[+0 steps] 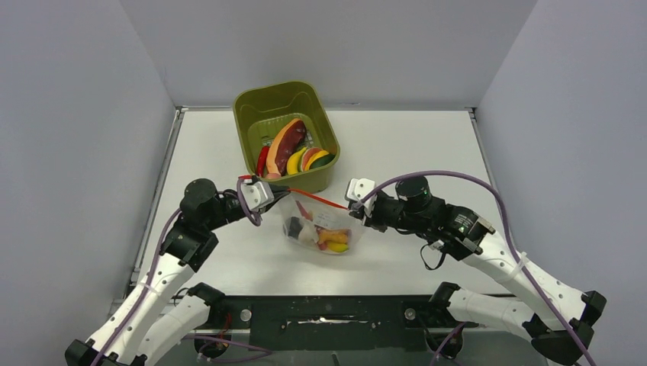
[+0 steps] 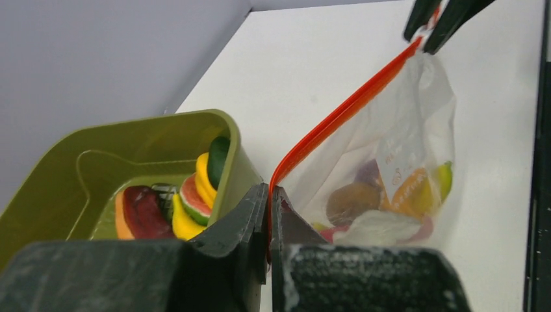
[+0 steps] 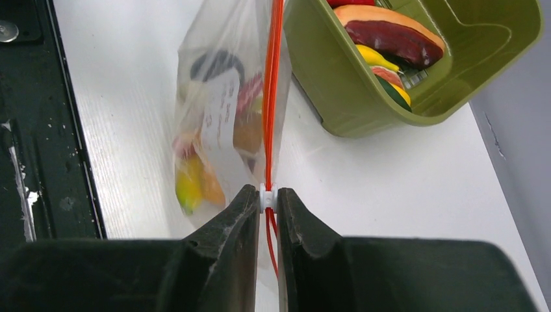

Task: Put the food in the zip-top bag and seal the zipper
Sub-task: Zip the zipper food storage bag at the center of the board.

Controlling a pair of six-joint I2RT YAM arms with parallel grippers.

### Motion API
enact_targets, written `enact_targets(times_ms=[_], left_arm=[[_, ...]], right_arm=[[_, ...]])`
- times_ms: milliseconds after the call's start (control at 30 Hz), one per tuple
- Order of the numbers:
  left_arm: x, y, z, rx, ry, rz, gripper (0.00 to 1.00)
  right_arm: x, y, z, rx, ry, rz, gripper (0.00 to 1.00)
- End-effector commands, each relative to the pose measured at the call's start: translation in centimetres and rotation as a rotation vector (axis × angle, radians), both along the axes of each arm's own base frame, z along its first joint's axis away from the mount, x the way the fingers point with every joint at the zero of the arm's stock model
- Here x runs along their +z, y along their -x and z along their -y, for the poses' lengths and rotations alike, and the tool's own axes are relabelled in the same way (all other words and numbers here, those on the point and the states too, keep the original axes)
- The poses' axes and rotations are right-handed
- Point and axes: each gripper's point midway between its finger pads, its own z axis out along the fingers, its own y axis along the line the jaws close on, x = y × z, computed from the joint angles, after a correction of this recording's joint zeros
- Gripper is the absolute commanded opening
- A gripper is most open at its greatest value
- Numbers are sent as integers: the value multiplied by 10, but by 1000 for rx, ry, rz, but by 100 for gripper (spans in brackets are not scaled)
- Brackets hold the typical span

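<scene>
The clear zip-top bag (image 1: 320, 232) hangs over the table between my two grippers, with several pieces of food (image 1: 329, 239) inside. Its red-orange zipper (image 2: 338, 117) runs taut from one gripper to the other. My left gripper (image 2: 269, 190) is shut on the zipper's left end. My right gripper (image 3: 268, 195) is shut on the small white slider (image 3: 268, 197) at the other end of the zipper (image 3: 271, 97). More food (image 1: 294, 149) lies in the bin: a banana, a dark red slab, green and orange slices.
The olive-green bin (image 1: 252, 114) stands just behind the bag, its front wall (image 3: 325, 91) close to the zipper. The black base rail (image 1: 328, 313) runs along the near edge. Grey walls close in left, right and back.
</scene>
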Motion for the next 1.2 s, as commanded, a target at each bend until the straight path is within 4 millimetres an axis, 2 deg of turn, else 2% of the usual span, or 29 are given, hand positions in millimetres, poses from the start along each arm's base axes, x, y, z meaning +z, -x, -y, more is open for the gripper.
enact_targets(times_ms=[0, 233, 367, 567, 833, 867, 967, 1167], left_arm=[[16, -30, -36, 238, 31, 41, 0], [15, -41, -55, 348, 46, 22, 0], [15, -42, -56, 353, 56, 16, 0], [20, -37, -47, 295, 95, 15, 0], [26, -30, -43, 263, 143, 16, 0], [17, -30, -43, 264, 136, 1, 0], [15, -27, -41, 250, 141, -3, 0], [8, -21, -30, 177, 142, -33, 17]], right_arm=[[11, -4, 34, -102, 63, 40, 0], [22, -3, 68, -210, 105, 74, 0], [26, -1, 77, -248, 100, 81, 0], [30, -2, 59, -224, 17, 46, 0], [47, -5, 30, -217, -197, 16, 0], [49, -3, 28, -218, -225, -2, 0], [50, 0, 20, -236, -306, -79, 0], [50, -2, 12, -366, -493, -268, 0]])
